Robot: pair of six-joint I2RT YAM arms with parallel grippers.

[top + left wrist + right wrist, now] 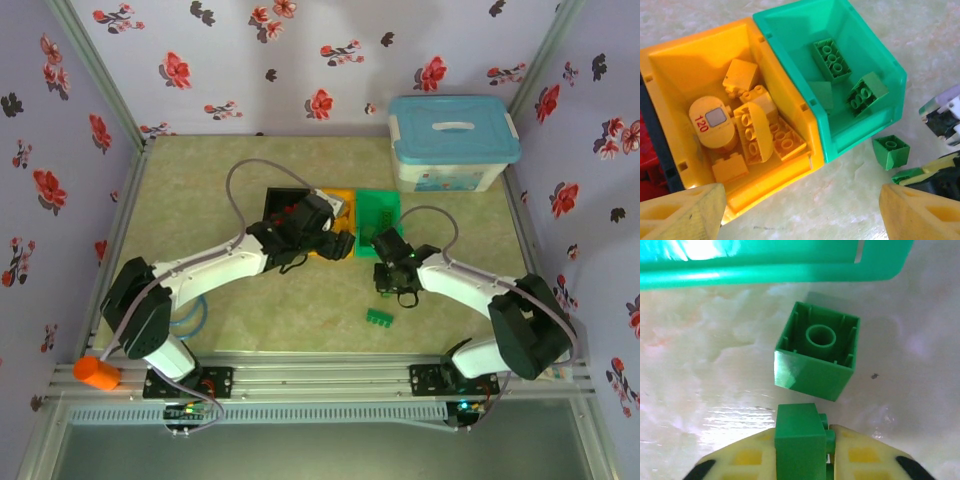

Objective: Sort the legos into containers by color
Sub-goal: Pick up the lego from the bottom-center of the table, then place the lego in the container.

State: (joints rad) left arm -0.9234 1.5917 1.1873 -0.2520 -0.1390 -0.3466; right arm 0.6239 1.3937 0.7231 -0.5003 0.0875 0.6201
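- surface (200,180): pale, mottled green-beige, glossy; walls (300,60) lilac with a flower print
- left claw (802,210) — fingers wide apart, by the smooth orange bin (690,65) holding yellow studded legos (755,135)
- right claw (812,460) clamped on a green lego (797,432); second green lego (817,357), hollow side up, on the surface just beside the glossy green bin (765,270)

1. A robot test cell of a lab kind is shown; the table (200,180) is closed in on the left, right and far sides by walls (300,60) covered in a flower print.
2. The left arm (200,275) and right arm (470,285) are bolted to an aluminium rail (320,378) at the near edge.
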